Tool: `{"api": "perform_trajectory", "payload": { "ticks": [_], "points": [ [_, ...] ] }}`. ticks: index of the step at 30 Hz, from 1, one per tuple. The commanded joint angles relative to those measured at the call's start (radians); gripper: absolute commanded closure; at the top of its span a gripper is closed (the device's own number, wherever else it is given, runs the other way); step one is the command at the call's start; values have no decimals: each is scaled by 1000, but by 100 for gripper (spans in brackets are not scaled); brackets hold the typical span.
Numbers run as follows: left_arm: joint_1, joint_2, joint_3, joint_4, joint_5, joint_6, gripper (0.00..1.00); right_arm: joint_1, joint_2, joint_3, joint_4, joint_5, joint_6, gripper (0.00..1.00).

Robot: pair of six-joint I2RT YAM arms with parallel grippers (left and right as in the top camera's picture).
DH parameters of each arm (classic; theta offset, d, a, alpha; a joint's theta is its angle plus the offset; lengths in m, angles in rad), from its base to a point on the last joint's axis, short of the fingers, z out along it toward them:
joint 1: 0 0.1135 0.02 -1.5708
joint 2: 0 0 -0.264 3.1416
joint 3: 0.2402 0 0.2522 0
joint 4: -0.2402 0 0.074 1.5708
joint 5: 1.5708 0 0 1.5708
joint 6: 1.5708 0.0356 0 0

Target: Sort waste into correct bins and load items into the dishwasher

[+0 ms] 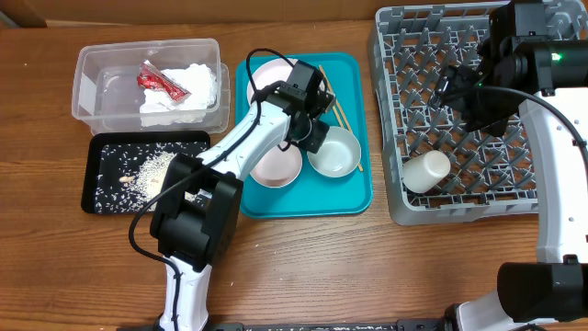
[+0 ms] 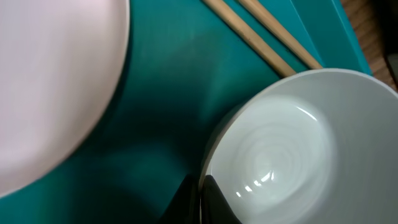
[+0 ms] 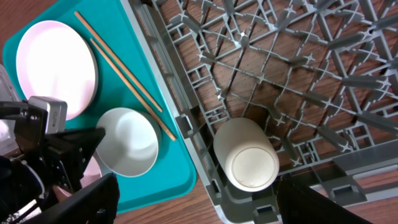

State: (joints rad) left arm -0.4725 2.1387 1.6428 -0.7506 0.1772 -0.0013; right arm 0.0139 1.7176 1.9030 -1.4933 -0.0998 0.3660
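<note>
White bowl [image 1: 334, 153] sits on teal tray [image 1: 354, 198] beside chopsticks [image 3: 119, 61], my left gripper [image 1: 315, 127] at its rim, hold I cannot tell; right gripper [image 1: 464, 92] spread wide over grey dish rack [image 1: 413, 211] containing small cup [image 1: 427, 171].

In the left wrist view, the left gripper [image 2: 200, 200] shows only dark fingertip slivers at the bottom edge (their gap is unreadable). The white bowl [image 2: 292, 149] at the jaws runs off frame, as does the pink plate [image 2: 50, 81] left of them.
</note>
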Motion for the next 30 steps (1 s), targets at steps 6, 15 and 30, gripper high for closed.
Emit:
{"api": "perform_trajectory", "payload": {
  "ticks": [6, 15, 30],
  "points": [
    [113, -10, 190, -140, 195, -33, 96, 0, -18, 21, 6, 1, -4, 17],
    [122, -8, 192, -203, 79, -55, 96, 20, -13, 21, 33, -37, -3, 17],
    [112, -3, 185, -185, -61, -164, 96, 220, 25, -163, 298, -150, 104, 20]
  ]
}}
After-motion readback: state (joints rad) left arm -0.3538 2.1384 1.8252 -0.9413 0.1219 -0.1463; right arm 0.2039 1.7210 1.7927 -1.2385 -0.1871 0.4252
